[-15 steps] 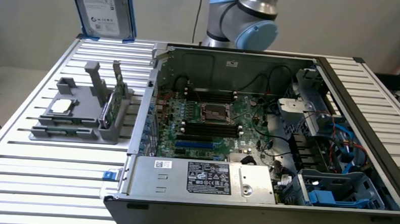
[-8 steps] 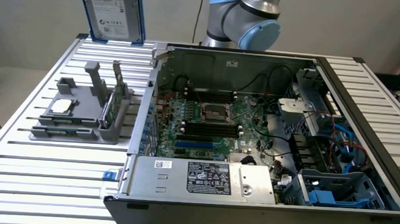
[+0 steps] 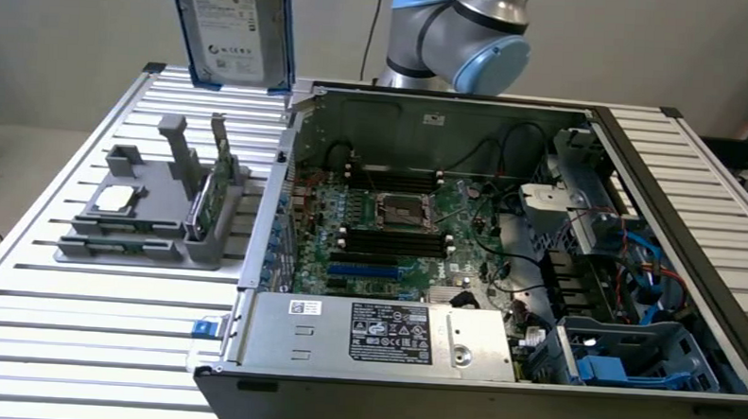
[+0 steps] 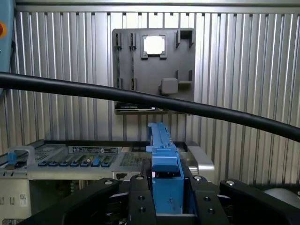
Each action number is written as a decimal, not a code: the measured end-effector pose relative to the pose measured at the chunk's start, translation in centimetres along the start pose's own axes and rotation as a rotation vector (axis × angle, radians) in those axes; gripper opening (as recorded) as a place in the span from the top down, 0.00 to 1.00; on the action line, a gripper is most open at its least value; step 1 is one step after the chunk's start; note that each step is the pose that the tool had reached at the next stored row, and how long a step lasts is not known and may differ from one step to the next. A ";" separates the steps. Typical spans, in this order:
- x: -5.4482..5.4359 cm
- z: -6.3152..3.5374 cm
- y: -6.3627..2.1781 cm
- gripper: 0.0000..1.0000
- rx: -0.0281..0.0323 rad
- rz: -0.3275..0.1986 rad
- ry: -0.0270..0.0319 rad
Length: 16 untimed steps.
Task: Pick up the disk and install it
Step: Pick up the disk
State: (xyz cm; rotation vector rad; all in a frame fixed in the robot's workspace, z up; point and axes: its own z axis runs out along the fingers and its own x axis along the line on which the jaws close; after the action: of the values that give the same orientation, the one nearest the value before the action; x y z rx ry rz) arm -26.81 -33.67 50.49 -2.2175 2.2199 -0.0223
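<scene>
We see the black end effector point(image 4: 166, 199) clamped on the disk point(image 3: 237, 28), a flat rectangular silver-grey hard drive with a white label, framed by a blue plastic carrier. In the wrist view its two black fingers point(image 4: 140, 199) press on either side of the carrier's blue edge, which juts straight out between them. In the exterior view the disk hangs upright in the air above the far part of the ribbed aluminium surface point(image 3: 40, 346). It touches nothing beneath it and sits near the far corner of the open dark metal computer case point(image 3: 441, 122), on the exterior view's left.

Nearer the camera, a grey moulded plastic holder point(image 3: 146, 218) rests on the surface. It carries a small square silver chip point(image 3: 118, 196) and a thin green circuit card point(image 3: 220, 160) standing on edge. Inside the case lie a green motherboard point(image 3: 399, 220) and a boxy sheet-metal power supply point(image 3: 382, 338). A smooth black cable point(image 4: 140, 98) crosses the wrist view.
</scene>
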 end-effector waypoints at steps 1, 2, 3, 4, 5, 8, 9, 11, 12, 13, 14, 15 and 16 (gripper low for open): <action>0.2 -0.01 -0.37 0.67 0.0000 0.000 -0.0001; 0.4 -0.02 -0.75 0.67 0.0000 0.000 -0.0001; 0.7 -0.02 -1.13 0.67 0.0001 0.000 -0.0003; 0.9 -0.03 -1.52 0.67 0.0000 0.000 -0.0002; 1.1 -0.03 -1.91 0.67 0.0001 0.000 -0.0003; 1.8 -0.06 -3.09 0.67 -0.0001 0.000 -0.0003; 2.0 -0.06 -3.48 0.67 0.0000 0.000 -0.0004; 2.4 -0.06 -4.25 0.67 0.0000 0.000 -0.0005; 2.6 -0.07 -4.64 0.67 0.0000 0.000 -0.0005; 2.9 -0.07 -5.03 0.67 0.0000 0.000 -0.0006; 3.1 -0.07 -5.42 0.67 0.0000 0.000 -0.0006; 3.3 -0.07 -5.84 0.67 0.0001 0.000 -0.0007; 3.5 -0.07 -6.23 0.67 0.0001 0.000 -0.0008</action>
State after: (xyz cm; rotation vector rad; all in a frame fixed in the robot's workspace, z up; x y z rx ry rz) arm -20.58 -37.19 50.67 -2.2171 2.2195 -0.0215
